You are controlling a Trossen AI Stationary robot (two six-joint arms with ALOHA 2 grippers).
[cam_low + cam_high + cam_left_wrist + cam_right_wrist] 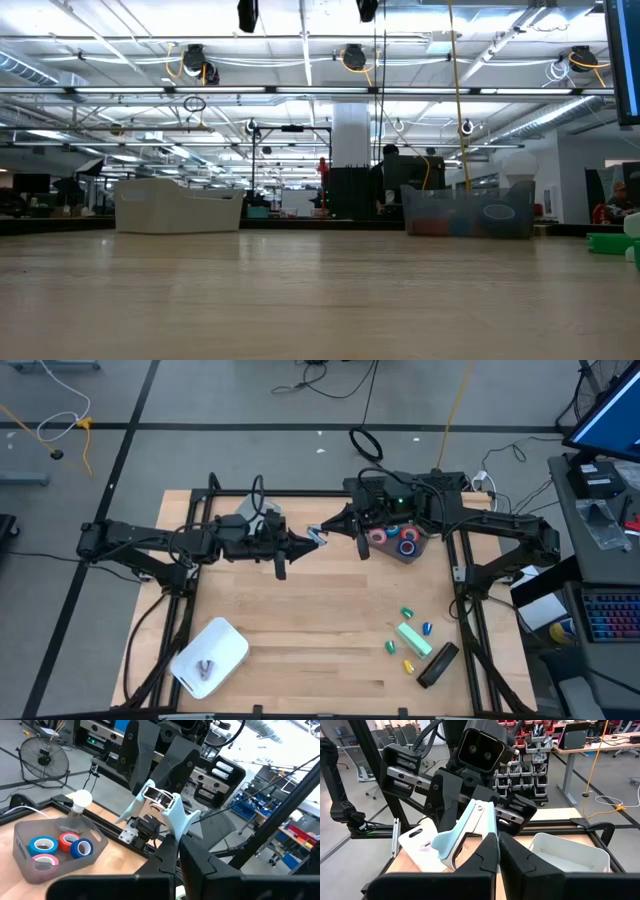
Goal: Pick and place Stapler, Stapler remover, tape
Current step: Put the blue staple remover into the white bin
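A: Where's the stapler remover [318, 537]?

B: Mid-air above the worktop [300, 630], pale blue, between both arms. Right gripper [497, 851] fingers clenched on it; left gripper [178, 851] fingers also clamped on its other end. Looks like a handover, L/R.

A: Rest?

B: Tape [393, 539], red and blue rolls, sits in the grey bin [402, 554] by the right arm. White bin [212, 655] near front-left corner.

A: Next?

B: Prob. one side must let go, other carries it to a bin. Can't say which.
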